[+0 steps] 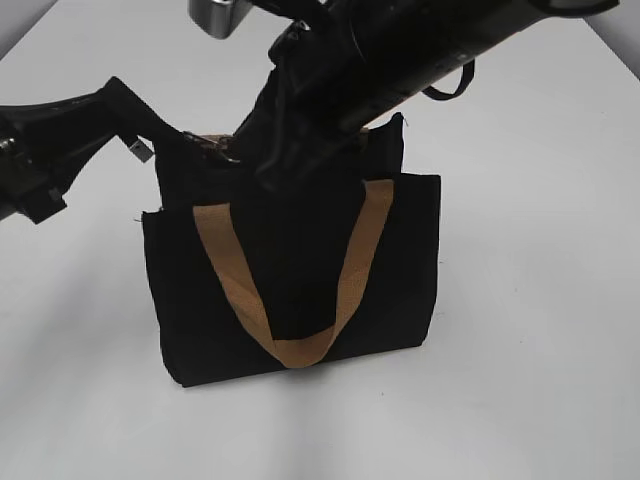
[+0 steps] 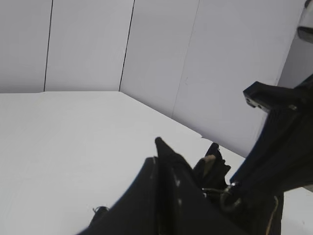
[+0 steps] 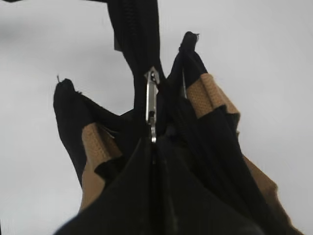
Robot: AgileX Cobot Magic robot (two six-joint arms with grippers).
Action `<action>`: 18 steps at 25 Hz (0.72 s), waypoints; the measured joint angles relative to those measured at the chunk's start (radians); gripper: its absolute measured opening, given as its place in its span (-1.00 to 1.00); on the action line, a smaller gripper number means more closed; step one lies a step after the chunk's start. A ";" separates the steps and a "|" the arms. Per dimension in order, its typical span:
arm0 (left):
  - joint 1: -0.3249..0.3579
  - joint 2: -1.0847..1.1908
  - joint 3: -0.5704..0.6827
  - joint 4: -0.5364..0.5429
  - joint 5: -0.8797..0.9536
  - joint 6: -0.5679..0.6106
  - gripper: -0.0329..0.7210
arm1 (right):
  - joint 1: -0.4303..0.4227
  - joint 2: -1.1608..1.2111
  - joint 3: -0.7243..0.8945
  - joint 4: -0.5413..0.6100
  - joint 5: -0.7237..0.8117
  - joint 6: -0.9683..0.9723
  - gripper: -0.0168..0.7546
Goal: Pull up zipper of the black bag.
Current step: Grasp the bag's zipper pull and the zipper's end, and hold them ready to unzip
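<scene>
The black bag stands upright on the white table, its tan handle hanging down the front. My left gripper is at the bag's top left corner; in the left wrist view its jaws are shut on a tip of the bag's black fabric. My right gripper is at the bag's top edge. In the right wrist view the silver zipper pull hangs from the black zip track, and my right jaws are shut on its lower end. In the exterior view the zipper pull shows just left of my right gripper's fingers.
The white table spreads all round the bag. The right arm crosses above the bag from the upper right and shows in the left wrist view. White wall panels stand behind the table.
</scene>
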 joint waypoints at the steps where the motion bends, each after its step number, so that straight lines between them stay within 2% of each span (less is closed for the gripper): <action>1: 0.000 0.000 0.000 0.000 0.000 0.000 -0.90 | 0.000 -0.006 0.000 -0.005 0.004 0.004 -0.96; 5: -0.001 0.000 0.000 0.007 0.000 0.000 -0.90 | -0.010 -0.022 0.000 -0.064 0.025 0.061 -0.96; 10: -0.004 0.000 0.000 0.028 0.003 -0.008 -0.90 | -0.073 -0.025 -0.001 -0.119 0.100 0.150 -0.96; 14: -0.005 -0.002 0.000 0.030 0.026 -0.094 -0.90 | -0.120 -0.025 -0.001 -0.137 0.163 0.161 -0.96; 18: -0.003 -0.021 0.000 0.045 0.125 -0.174 -0.90 | -0.156 -0.025 -0.001 -0.156 0.191 0.180 -0.96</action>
